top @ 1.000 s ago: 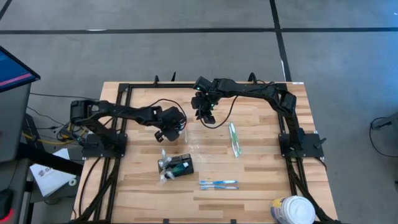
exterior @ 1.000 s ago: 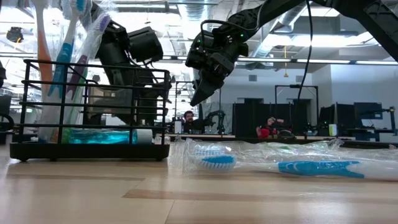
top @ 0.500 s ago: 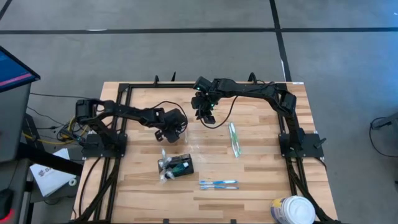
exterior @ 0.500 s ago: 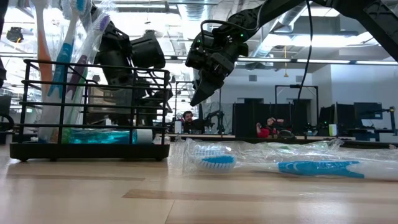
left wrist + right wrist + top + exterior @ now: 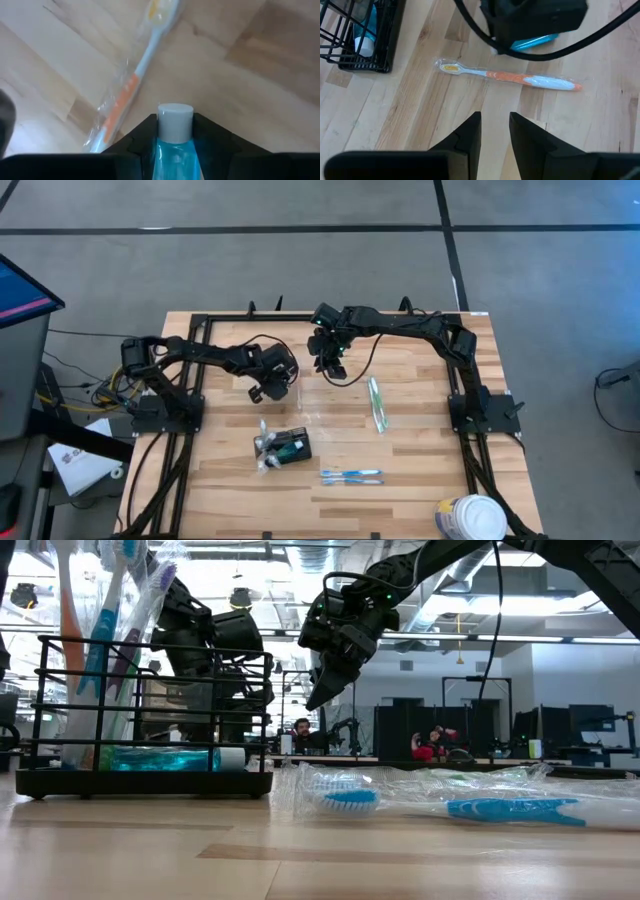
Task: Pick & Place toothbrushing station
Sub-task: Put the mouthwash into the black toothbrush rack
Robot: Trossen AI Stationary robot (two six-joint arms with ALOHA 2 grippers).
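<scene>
The toothbrushing station (image 5: 285, 447), a black wire rack, stands on the table's near middle. In the low view the station (image 5: 145, 740) has toothbrushes standing in it and a blue tube lying in its bottom. My left gripper (image 5: 275, 385) hangs behind it, over the table's middle, shut on a blue tube (image 5: 175, 152) with a pale cap. A wrapped orange-and-blue toothbrush (image 5: 510, 77) lies flat on the wood below it. My right gripper (image 5: 495, 127) hovers higher, a little toward the far right, open on nothing. My left gripper pinches the blue tube between its two fingers just behind the pale cap (image 5: 175, 117). The cap sticks out past the fingertips, and the tube lies along the fingers. They slant steeply down from above. The tube is clear of the table.
A green wrapped toothbrush (image 5: 377, 402) lies right of centre. A wrapped pair of blue toothbrushes (image 5: 350, 476) lies near the front edge. A white round tub (image 5: 470, 518) stands at the front right corner. People sit in the room behind.
My left gripper has sunk a little with the blue tube and shifted slightly toward the table's far left. My right arm has kept still.
</scene>
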